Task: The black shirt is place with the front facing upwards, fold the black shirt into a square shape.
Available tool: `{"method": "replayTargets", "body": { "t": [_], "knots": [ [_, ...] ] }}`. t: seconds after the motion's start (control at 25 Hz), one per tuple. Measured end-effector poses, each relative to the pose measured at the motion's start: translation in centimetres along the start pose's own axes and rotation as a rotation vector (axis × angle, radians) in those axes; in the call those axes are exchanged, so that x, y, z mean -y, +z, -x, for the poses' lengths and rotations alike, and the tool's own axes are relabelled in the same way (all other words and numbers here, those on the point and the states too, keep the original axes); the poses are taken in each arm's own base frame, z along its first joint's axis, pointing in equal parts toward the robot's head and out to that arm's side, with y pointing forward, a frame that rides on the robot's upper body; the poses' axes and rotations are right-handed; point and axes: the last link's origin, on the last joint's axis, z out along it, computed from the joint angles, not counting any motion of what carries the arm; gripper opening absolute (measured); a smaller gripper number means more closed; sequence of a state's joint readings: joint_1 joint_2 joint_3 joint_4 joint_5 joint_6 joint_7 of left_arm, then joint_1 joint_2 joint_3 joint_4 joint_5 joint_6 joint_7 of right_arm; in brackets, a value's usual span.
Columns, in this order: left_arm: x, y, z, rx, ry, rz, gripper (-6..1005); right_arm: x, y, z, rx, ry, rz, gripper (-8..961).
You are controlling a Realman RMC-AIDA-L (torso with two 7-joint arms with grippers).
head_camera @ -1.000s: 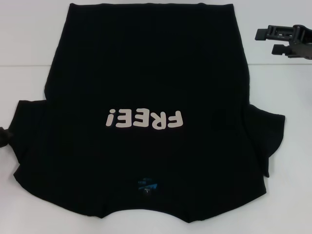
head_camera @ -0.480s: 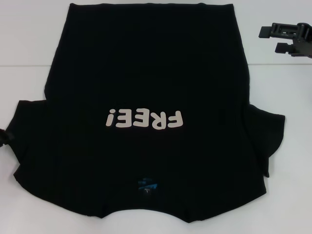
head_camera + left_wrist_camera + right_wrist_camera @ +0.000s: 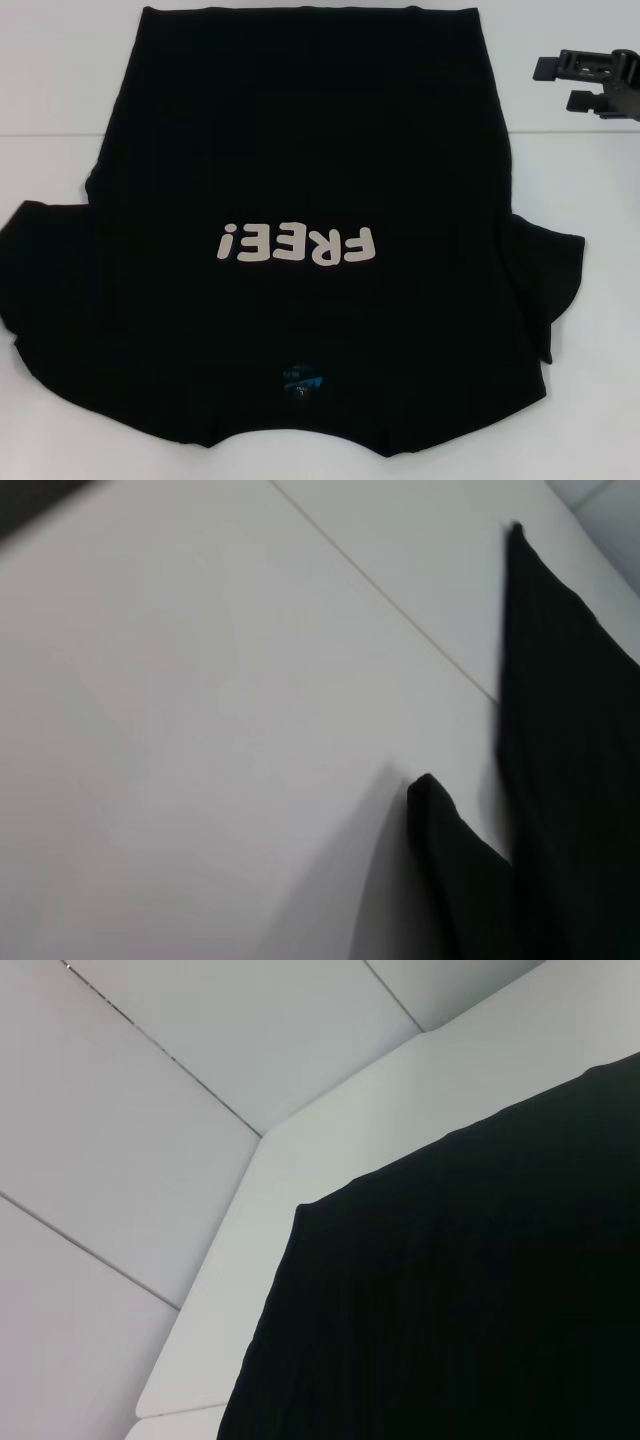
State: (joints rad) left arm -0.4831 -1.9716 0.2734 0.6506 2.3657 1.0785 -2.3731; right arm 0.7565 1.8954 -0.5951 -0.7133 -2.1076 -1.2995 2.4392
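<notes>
The black shirt (image 3: 300, 230) lies flat and unfolded mid-frame, the right gripper (image 3: 558, 85) waits open at upper right, so folding a sleeve comes next.

The black shirt (image 3: 310, 200) ended short of the near edge of the head view, so its collar and shoulder line were in view there, and its left sleeve met the picture's left edge. The small blue label (image 3: 302, 378) near the neck was too small to read. The right gripper (image 3: 590, 85) was cut by the right edge of the head view, its arm unseen. The left gripper showed in no view. In the left wrist view only a blurred strip of the shirt (image 3: 560, 780) showed, cut off at the edge. The right wrist view held one corner of the shirt (image 3: 450, 1300), the rest out of frame.
</notes>
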Motion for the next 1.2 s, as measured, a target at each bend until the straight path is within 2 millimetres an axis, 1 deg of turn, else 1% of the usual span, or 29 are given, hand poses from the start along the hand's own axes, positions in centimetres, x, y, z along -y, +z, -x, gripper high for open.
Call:
{"method": "replayTargets", "body": {
  "t": [0.04,0.12,0.24,0.48,0.64,0.76,0.92,1.0,1.08,1.12,1.2],
  "knots": [
    [0.0,0.0,0.0,0.000,0.000,0.000,31,0.0,0.0,0.0,0.001,0.001,-0.001,940],
    [1.0,-1.0,-1.1,-0.025,0.003,-0.052,32,0.1,-0.1,0.0,0.001,0.002,-0.001,940],
    [1.3,-1.4,-1.5,-0.037,0.011,-0.074,33,0.0,-0.1,0.0,0.002,0.003,0.000,940],
    [0.5,-1.3,-2.5,-0.035,0.061,-0.077,36,0.1,-0.1,0.1,0.003,0.002,-0.001,941],
    [-1.1,-0.9,-3.2,-0.005,0.103,-0.046,37,0.0,-0.1,0.1,0.003,0.001,-0.001,942],
    [-3.5,-0.8,-3.7,0.062,0.142,0.028,38,0.0,-0.1,0.1,0.001,0.001,0.000,941],
    [-6.3,-1.5,-3.7,0.164,0.148,0.123,40,-0.1,0.0,0.0,-0.004,-0.001,0.002,941],
    [-7.5,-1.5,-3.7,0.201,0.155,0.154,41,-0.1,0.0,0.0,-0.004,-0.001,0.001,941],
    [-8.9,-1.1,-3.4,0.241,0.178,0.172,42,-0.1,0.0,0.0,-0.006,-0.002,0.001,941],
    [-9.2,-0.9,-3.3,0.252,0.186,0.173,42,-0.1,0.0,0.0,-0.007,-0.002,0.001,941],
    [-10.5,0.1,-2.7,0.294,0.218,0.177,43,-0.1,0.1,0.0,-0.008,-0.003,0.001,941]
  ]
}}
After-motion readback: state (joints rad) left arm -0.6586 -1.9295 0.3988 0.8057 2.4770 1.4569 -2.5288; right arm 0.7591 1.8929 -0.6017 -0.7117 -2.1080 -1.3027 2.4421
